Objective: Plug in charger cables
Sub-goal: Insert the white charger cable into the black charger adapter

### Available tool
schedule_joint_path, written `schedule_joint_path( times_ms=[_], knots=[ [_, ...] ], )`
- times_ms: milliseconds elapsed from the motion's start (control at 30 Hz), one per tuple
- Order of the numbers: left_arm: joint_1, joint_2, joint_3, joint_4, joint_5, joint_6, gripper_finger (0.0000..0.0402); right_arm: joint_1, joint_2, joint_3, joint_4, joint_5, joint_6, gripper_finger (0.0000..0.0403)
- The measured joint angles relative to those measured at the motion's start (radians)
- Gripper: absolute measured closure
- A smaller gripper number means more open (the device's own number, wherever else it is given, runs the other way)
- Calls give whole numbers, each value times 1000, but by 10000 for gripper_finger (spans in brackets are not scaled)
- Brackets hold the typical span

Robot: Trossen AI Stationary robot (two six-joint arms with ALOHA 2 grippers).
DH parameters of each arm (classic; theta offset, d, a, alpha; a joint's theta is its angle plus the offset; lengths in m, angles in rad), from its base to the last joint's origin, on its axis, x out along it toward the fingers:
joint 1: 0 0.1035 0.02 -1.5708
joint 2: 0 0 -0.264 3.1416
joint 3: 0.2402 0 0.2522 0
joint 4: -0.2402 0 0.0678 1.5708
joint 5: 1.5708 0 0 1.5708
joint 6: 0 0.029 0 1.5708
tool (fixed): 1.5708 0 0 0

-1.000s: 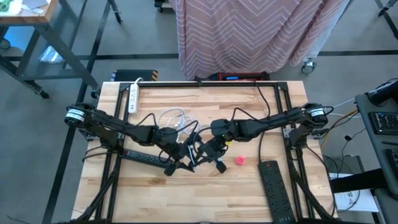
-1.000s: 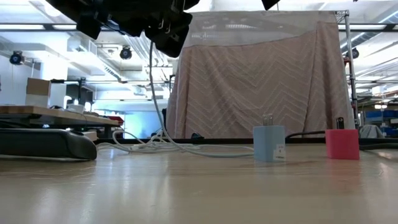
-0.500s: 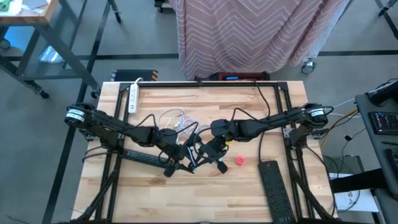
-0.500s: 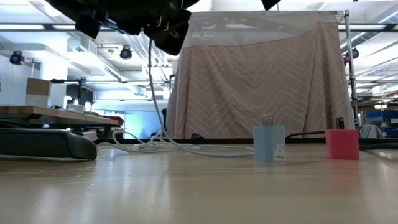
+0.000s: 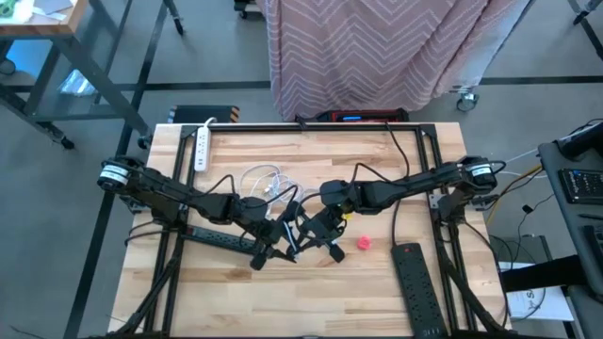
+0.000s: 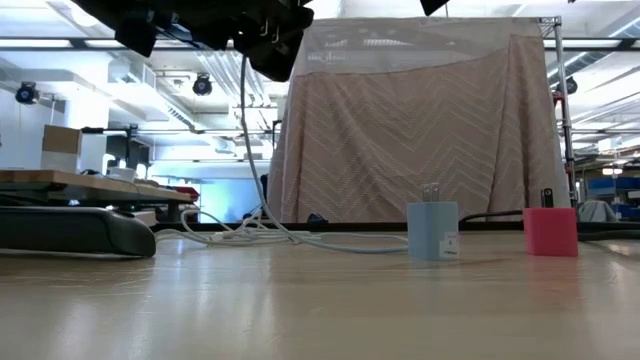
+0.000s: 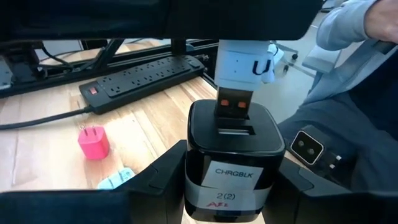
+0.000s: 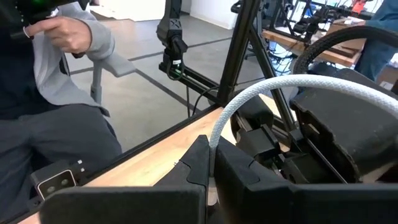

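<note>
Above the middle of the table (image 5: 226,301), the left pincer (image 7: 227,186) clamps a black charger block (image 7: 229,158) with its socket facing outward, apparently so the opposing arm can feed a plug into it. The right pincer (image 5: 323,234) pinches the white connector (image 7: 244,62) of a charger cable (image 8: 273,93), its red-tipped end sitting at the mouth of the socket, seemingly not yet fully seated. The cord arches back from the pincer toward the loose white coil (image 5: 264,179) nearer the table's far edge. A pink plug block (image 5: 363,243) lies just beside the right pincer, a light blue one (image 6: 433,231) close by. A seated person's sleeve (image 8: 74,46) shows beyond the table
</note>
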Motion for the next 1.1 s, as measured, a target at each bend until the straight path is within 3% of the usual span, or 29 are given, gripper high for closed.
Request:
schedule_joint_path(
  times_ms=[533,1100],
  knots=[
    [-37,1,-16,82,-44,-16,267,6,0,-1,46,-38,-7,403],
    [-41,2,-13,111,-29,-162,260,8,-1,0,51,-41,11,403]
  ],
)
